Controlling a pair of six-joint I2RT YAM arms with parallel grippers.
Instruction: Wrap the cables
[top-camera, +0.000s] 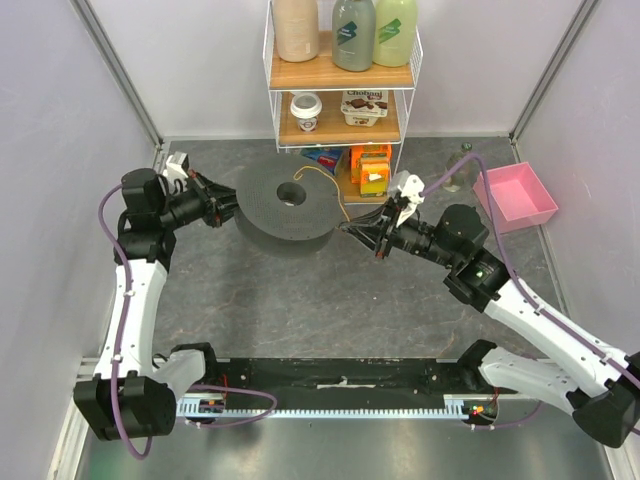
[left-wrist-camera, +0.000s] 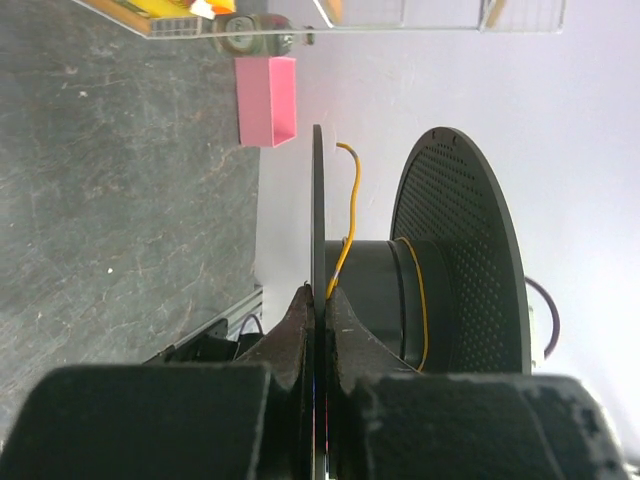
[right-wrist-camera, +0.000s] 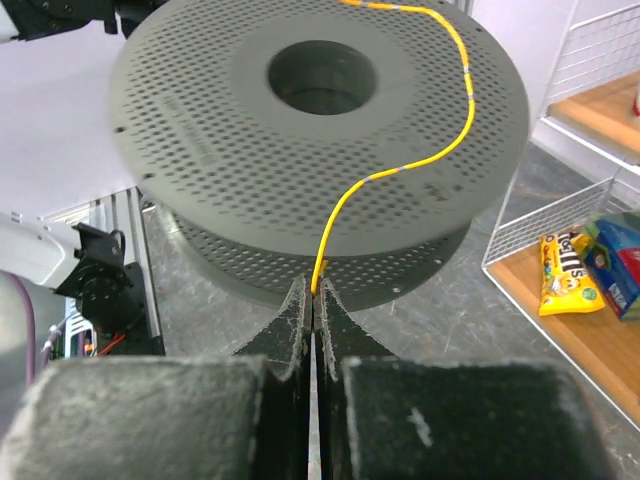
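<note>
Dark grey spool (top-camera: 285, 203), its round flanges perforated and level and its hub hole upward, toward the far side of the mottled grey table (top-camera: 330, 300). The left pincer (left-wrist-camera: 318, 300) is clamped on one flange's thin rim. The right pincer (right-wrist-camera: 313, 292) is pinched together on the hair-fine yellow-orange wire (right-wrist-camera: 440, 150), which curves across the upper flange. One turn circles the smooth core.

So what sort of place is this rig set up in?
Probably a lab test booth, not a home or shop: plain pale panels on aluminium posts enclose the grey table, and a small wire shelf holds staged bottles and snacks.
</note>
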